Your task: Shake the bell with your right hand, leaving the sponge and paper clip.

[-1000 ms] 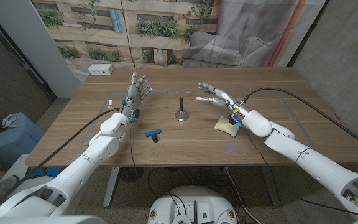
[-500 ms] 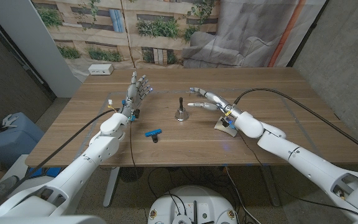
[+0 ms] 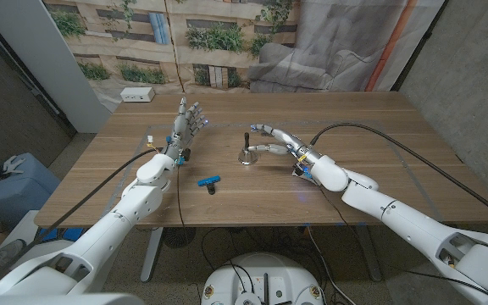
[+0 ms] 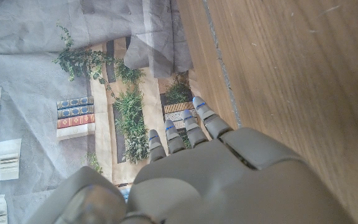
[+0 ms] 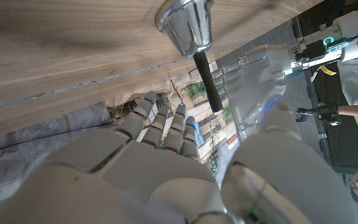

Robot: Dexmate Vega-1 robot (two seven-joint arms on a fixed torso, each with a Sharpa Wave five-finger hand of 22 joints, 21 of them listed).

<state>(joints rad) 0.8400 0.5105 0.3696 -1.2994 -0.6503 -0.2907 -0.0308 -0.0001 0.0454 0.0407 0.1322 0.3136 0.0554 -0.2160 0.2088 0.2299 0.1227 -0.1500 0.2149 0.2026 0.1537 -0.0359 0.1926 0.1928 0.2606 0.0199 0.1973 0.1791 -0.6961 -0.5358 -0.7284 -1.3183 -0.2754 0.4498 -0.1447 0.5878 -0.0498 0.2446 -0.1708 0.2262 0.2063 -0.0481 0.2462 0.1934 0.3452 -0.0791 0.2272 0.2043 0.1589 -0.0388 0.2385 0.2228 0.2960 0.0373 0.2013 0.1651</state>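
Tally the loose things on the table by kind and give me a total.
Bell: 1
Blue paper clip: 1
Sponge, mostly hidden behind the right hand: 1
White box at the far edge: 1
Total: 4

Wooden table [image 3: 371,119], rectangular. White box [image 3: 137,95] at its far left corner. Printed plant backdrop [image 3: 185,34] behind
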